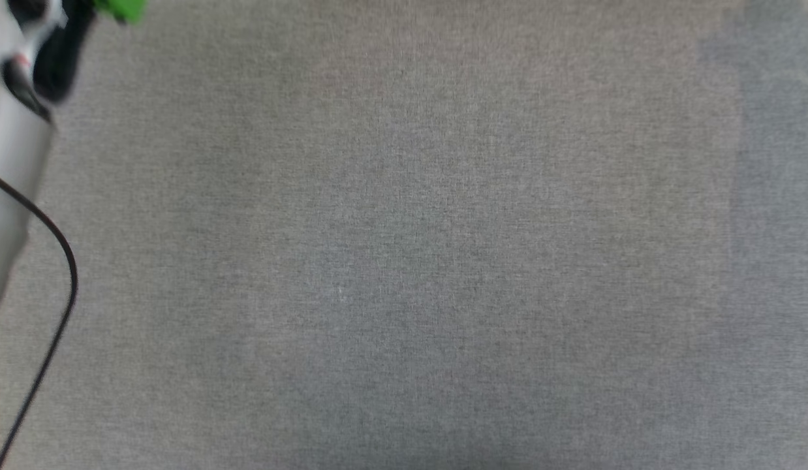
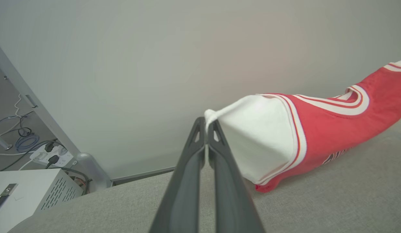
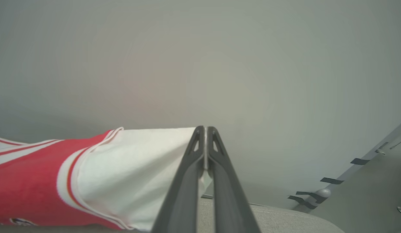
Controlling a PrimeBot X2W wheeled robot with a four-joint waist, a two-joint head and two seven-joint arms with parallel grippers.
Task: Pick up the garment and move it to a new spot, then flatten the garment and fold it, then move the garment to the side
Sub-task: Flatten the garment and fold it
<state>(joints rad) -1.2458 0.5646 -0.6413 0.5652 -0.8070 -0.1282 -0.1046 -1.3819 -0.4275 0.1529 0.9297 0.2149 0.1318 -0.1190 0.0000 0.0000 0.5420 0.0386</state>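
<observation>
Right, garment [image 2: 333, 129] is up off the counter [image 2: 317, 207], strung btwn both arms by its white sleeves. Left wrist cam: left fingers [image 2: 190, 168] clenched flat together w/ a nub of white sleeve hem pinched at the tips. From there the cloth fans out toward 3 o'clock, white sleeve first, then striped trim, then red body climbing to 2 o'clock. Right wrist cam mirrors it: right fingers [image 3: 187, 174] clamped on the other sleeve's edge, sleeve and red body running off to 9 o'clock, a bit of black lettering at 8 o'clock. Lowest fold sits close over the grey counter; can't tell if it brushes it. Head cam: grey counter cloth, my left forearm [image 1: 12, 163] blurred at 10 o'clock w/ its cable [image 1: 71, 274] looping down. Handling, my read: light, soft jersey knit, zero stiffness, so it sags btwn grips and will bunch or twist if the arms move unevenly. Not fragile, but knit stretches, so I wouldn't yank it taut. Each pinch has only hem edge in it, so a jerk could pull it free. Sleeve hems/shoulder seams are prob the best hold pts for laying it flat: symmetric, keeps the front panel spread. For the folds I'd regrip at the hem corners.
</observation>
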